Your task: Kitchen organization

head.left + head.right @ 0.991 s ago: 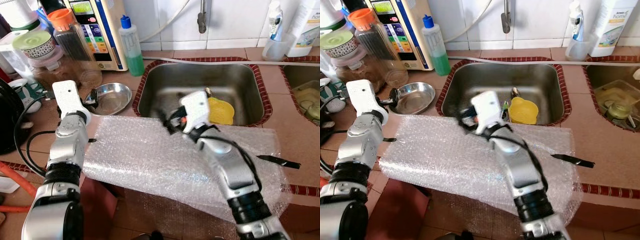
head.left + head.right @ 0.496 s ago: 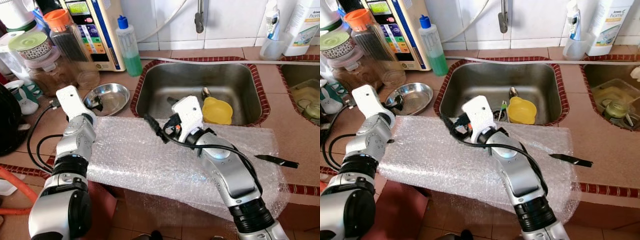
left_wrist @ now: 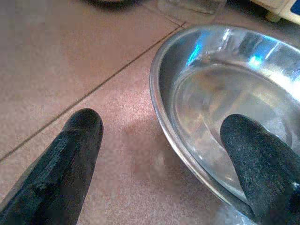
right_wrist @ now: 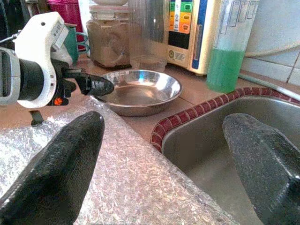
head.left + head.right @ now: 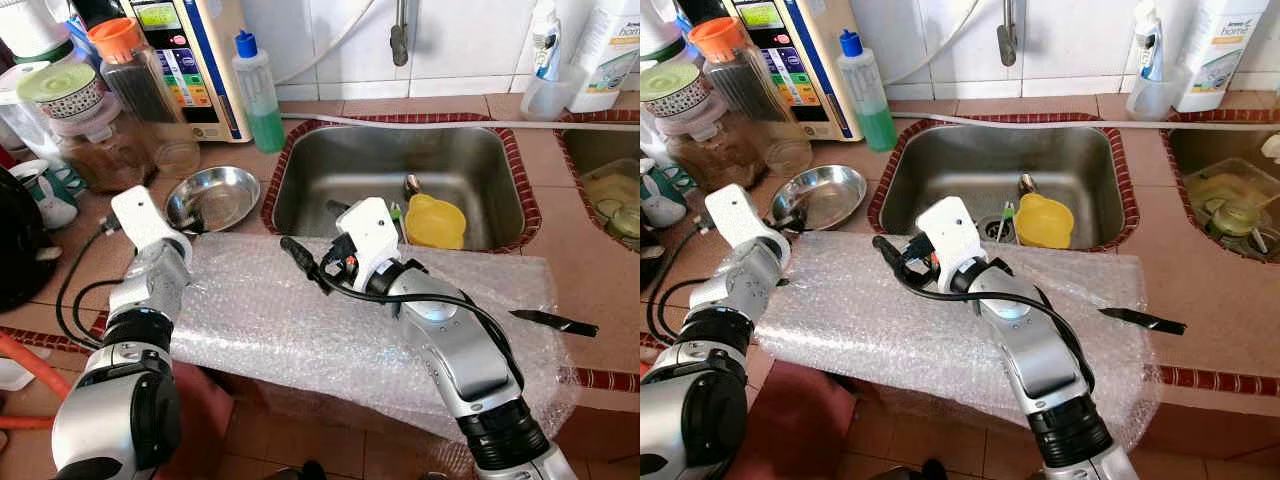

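1. Steel bowl sits on the worktop at the left of the frame, just left of the sink and just above the edge of the bubble wrap.
2. Left tool is wide open and holds nothing. One finger is over the inside of the bowl and the other finger is over the tile outside, so the near rim lies between them.
3. To do this step well, I think the tool should go a little lower until the rim is deep between the fingers, and then close slowly. The metal looks smooth and may slip, so a firm and level grip is needed before lifting.
4. Right tool hangs above the far edge of the bubble wrap near the sink corner. It is also wide open and empty.
5. Worktop is of reddish tiles with a dark red border around the sink. A yellow cup lies in the sink, and a strip of black tape holds the wrap at the right.
6. Upper left of the frame is crowded with jars, a green bottle and a white machine, so the bowl should be lifted away from them.
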Controlling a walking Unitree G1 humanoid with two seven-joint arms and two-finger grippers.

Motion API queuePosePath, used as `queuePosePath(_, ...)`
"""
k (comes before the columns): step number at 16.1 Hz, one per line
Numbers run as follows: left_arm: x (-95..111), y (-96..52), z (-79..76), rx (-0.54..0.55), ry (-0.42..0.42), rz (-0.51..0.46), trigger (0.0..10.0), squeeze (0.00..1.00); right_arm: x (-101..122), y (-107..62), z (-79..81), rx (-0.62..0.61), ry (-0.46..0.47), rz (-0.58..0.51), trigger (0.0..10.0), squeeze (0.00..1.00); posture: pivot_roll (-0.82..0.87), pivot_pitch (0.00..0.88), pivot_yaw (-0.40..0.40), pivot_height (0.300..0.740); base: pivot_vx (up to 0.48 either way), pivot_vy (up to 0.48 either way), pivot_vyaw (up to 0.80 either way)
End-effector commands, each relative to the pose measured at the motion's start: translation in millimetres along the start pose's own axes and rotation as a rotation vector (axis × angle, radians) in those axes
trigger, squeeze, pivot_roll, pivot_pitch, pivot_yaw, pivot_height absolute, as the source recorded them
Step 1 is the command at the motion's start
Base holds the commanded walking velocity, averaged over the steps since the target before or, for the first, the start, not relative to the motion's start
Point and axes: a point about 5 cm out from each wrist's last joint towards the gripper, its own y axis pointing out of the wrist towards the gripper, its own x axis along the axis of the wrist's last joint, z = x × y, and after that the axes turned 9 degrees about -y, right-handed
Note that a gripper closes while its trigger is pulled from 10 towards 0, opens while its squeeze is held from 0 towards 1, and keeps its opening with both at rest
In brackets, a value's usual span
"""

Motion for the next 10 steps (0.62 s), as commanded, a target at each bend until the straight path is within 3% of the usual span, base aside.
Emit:
queuePosePath(1, 2.9, 1.0, 4.2, 0.013, -0.014, 0.010, 10.0, 0.00, 6.8, 0.8, 6.4, 0.023, -0.005, -0.024, 10.0, 0.00, -0.23, 0.109, 0.186, 0.740, 0.000, 0.000, 0.00)
queuePosePath(2, 1.3, 1.0, 3.1, 0.005, -0.023, 0.019, 6.5, 0.00, 6.4, 0.3, 6.6, 0.024, -0.005, -0.022, 10.0, 0.00, -0.23, 0.110, 0.185, 0.740, 0.000, 0.000, 0.00)
queuePosePath(3, 0.9, 1.0, 2.6, 0.003, -0.025, 0.021, 4.6, 0.00, 6.3, 0.2, 6.7, 0.024, -0.005, -0.021, 10.0, 0.00, -0.23, 0.111, 0.185, 0.740, 0.000, 0.000, 0.00)
queuePosePath(4, 0.1, 1.0, 1.2, -0.003, -0.033, 0.026, 0.0, 0.00, 6.2, 0.4, 7.1, 0.026, -0.005, -0.020, 10.0, 0.00, -0.23, 0.113, 0.185, 0.740, 0.000, 0.000, 0.00)
queuePosePath(10, 5.4, 1.5, 4.8, 0.008, -0.059, 0.022, 0.0, 0.00, 5.2, 1.9, 8.5, 0.037, -0.006, -0.015, 10.0, 0.00, -0.22, 0.114, 0.186, 0.740, 0.000, 0.000, 0.00)
